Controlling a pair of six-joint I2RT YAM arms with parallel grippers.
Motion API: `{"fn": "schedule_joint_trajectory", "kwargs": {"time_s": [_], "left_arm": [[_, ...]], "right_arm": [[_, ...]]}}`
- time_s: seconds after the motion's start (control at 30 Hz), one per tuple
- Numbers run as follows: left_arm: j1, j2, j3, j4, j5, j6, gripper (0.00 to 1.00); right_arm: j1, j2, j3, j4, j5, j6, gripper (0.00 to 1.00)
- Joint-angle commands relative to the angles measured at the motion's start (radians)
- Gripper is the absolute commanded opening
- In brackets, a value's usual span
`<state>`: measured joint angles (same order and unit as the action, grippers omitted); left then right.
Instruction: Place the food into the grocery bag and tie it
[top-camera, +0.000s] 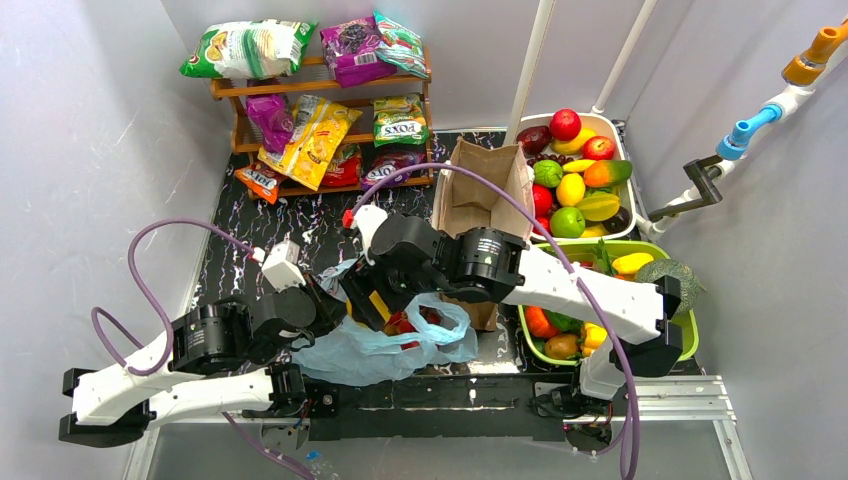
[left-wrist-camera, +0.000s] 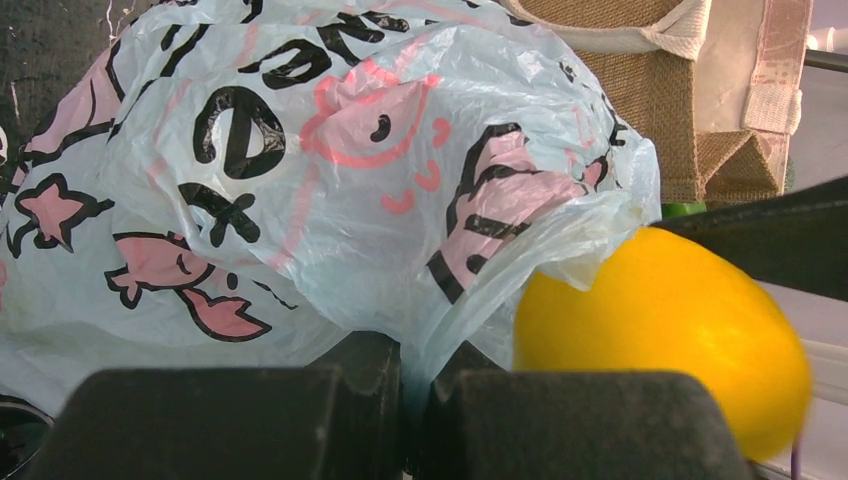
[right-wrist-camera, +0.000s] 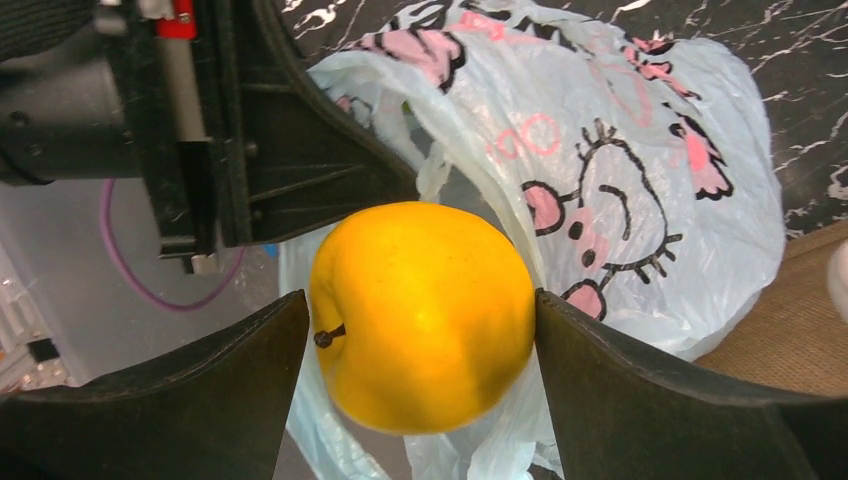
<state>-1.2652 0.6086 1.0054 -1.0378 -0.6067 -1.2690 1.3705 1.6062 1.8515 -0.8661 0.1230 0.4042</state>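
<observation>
The grocery bag (top-camera: 380, 350) lies crumpled at the table's near edge, light blue with pink cartoon figures (left-wrist-camera: 300, 180) (right-wrist-camera: 620, 200). Red food (top-camera: 405, 322) shows inside its mouth. My left gripper (left-wrist-camera: 415, 370) is shut on a fold of the bag's rim and holds it up. My right gripper (right-wrist-camera: 420, 300) hangs over the bag's mouth with a yellow apple (right-wrist-camera: 425, 310) (left-wrist-camera: 660, 330) between its wide-spread fingers. The right finger touches the apple. A thin gap shows at the left finger, and the apple's underside is blurred.
A brown burlap bag (top-camera: 480, 200) stands just behind the grocery bag. A white tub (top-camera: 520, 125) of fruit and a green basket (top-camera: 690, 340) of vegetables sit to the right. A wooden snack shelf (top-camera: 320, 90) stands at the back.
</observation>
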Motion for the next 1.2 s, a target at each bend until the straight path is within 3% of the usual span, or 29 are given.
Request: {"fn": "schedule_joint_trajectory", "kwargs": {"time_s": [0.0,0.13,0.17,0.2,0.23,0.27,0.3,0.33,0.37,0.43,0.63,0.93,1.17], "left_arm": [[0.005,-0.016,0.005,-0.035,-0.034,-0.008,0.0],[0.005,-0.024,0.004,-0.039,-0.035,-0.01,0.0],[0.004,-0.025,0.005,-0.042,-0.035,-0.01,0.0],[0.004,-0.027,0.006,-0.042,-0.035,-0.01,0.0],[0.005,-0.028,0.008,-0.044,-0.037,-0.01,0.0],[0.005,-0.029,0.012,-0.046,-0.037,-0.01,0.0],[0.005,-0.031,0.015,-0.05,-0.038,-0.01,0.0],[0.004,-0.032,0.016,-0.055,-0.039,-0.01,0.0],[0.005,-0.034,0.019,-0.059,-0.04,-0.01,0.0],[0.004,-0.04,0.017,-0.063,-0.042,-0.01,0.0],[0.004,-0.063,0.022,-0.089,-0.046,-0.014,0.0],[0.005,-0.095,0.003,-0.101,-0.074,0.0,0.0],[0.006,-0.109,-0.011,-0.07,-0.081,0.036,0.0]], "right_arm": [[0.016,0.015,0.076,0.011,0.118,-0.036,0.89],[0.019,0.075,0.188,-0.065,0.124,-0.101,0.9],[0.017,0.087,0.214,-0.08,0.108,-0.104,0.66],[0.016,0.097,0.236,-0.09,0.097,-0.106,0.35],[0.017,0.102,0.244,-0.098,0.092,-0.096,0.22],[0.016,0.107,0.248,-0.102,0.084,-0.082,0.28],[0.018,0.107,0.246,-0.11,0.078,-0.072,0.39],[0.018,0.106,0.244,-0.113,0.069,-0.064,0.58],[0.018,0.101,0.24,-0.116,0.068,-0.056,0.68],[0.019,0.08,0.224,-0.114,0.078,-0.042,0.78],[0.018,-0.093,0.003,-0.083,0.133,-0.052,0.84],[0.011,-0.358,-0.435,0.069,-0.001,-0.07,0.87],[0.003,-0.323,-0.483,0.108,-0.021,-0.064,0.89]]}}
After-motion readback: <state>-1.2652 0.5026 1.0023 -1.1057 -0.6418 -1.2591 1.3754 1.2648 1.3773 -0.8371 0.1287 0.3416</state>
